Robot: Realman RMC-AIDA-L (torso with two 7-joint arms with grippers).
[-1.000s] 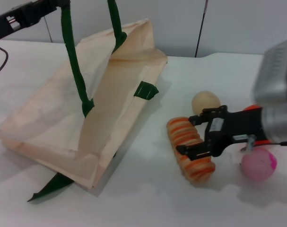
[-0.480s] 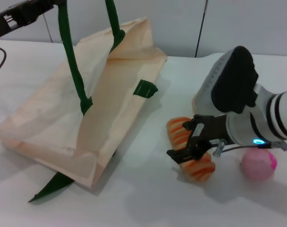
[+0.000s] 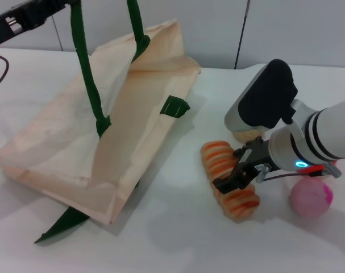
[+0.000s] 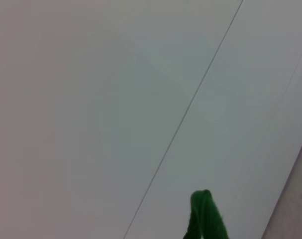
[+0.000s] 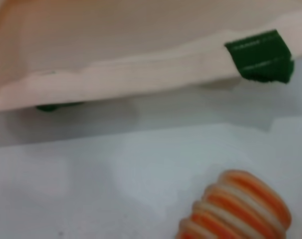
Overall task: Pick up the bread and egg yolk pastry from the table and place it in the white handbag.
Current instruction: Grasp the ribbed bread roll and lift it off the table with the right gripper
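The bread [image 3: 230, 183], a ridged orange-and-cream loaf, lies on the table right of the white handbag [image 3: 75, 136]. My right gripper [image 3: 236, 168] is down over the loaf's middle, open, with its black fingers across the ridges. The right wrist view shows the bread [image 5: 238, 209] close below the bag's edge [image 5: 141, 74]. Only a sliver of the egg yolk pastry [image 3: 245, 134] shows behind my right wrist. At the top left my left gripper [image 3: 64, 5] holds up the bag's green handle [image 3: 84, 68], which also shows in the left wrist view [image 4: 204, 214].
A pink ball [image 3: 311, 197] rests on the table just right of my right gripper. A green tab [image 3: 175, 107] sticks out from the bag's side, and the tab [image 5: 260, 56] also appears in the right wrist view. A second green handle [image 3: 61, 224] trails on the table.
My right arm has swung in over the table and now covers most of the pastry. Its gripper has shifted slightly left and lower onto the bread. Bag and left arm are unchanged.
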